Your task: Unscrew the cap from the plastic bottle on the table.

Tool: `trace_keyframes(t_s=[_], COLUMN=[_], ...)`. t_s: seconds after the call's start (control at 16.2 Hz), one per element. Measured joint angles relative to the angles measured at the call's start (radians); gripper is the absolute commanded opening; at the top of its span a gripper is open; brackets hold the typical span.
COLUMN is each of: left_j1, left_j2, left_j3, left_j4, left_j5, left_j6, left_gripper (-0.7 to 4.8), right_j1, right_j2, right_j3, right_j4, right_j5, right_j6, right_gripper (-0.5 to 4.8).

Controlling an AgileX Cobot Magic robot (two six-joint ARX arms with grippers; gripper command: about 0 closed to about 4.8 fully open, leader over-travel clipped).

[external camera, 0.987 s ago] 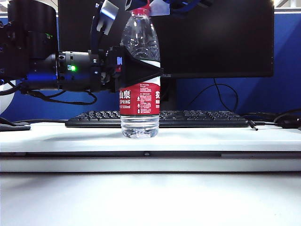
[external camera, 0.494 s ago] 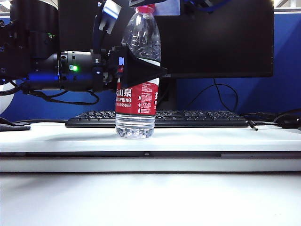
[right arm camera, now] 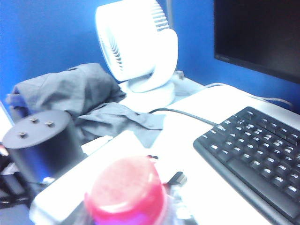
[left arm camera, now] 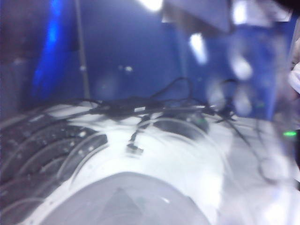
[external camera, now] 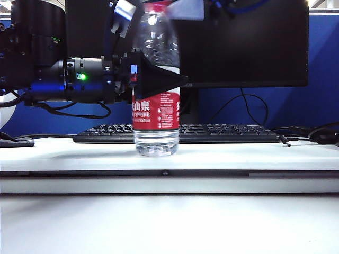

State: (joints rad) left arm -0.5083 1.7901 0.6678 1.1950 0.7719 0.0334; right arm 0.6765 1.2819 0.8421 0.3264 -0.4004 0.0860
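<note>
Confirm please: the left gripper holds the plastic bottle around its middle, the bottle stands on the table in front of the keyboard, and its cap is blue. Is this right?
Not quite: the cap is red, not blue, as the right wrist view shows. The rest holds in the exterior view: the left gripper holds the plastic bottle around its middle, and the bottle stands on the table in front of the keyboard.

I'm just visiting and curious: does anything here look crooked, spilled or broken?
Nothing spilled or broken. The plastic bottle stands on the table, gripped around its middle by the left tool. Its top looks blurred, with the right tool right at the cap.
</note>
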Motion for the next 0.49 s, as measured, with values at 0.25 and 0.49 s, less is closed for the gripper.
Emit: trace_keyframes(t_s=[0.25,0.49], left_j1=[0.0,0.0], left_j2=[0.0,0.0], left_j3=[0.001,0.003], left_j4=[-0.002,-0.004], left_j5=[-0.028,-0.076], left_j6=[-0.009,-0.012], left_gripper=[2.68,2.68], right_j1=[0.003,0.092], right_j2=[-0.014,-0.098], right_j3=[-0.006,-0.006], right_j4=[-0.067,-0.082], right_j5=[0.089,0.289], right_j6=[0.064,0.08], right_gripper=[3.17,3.17])
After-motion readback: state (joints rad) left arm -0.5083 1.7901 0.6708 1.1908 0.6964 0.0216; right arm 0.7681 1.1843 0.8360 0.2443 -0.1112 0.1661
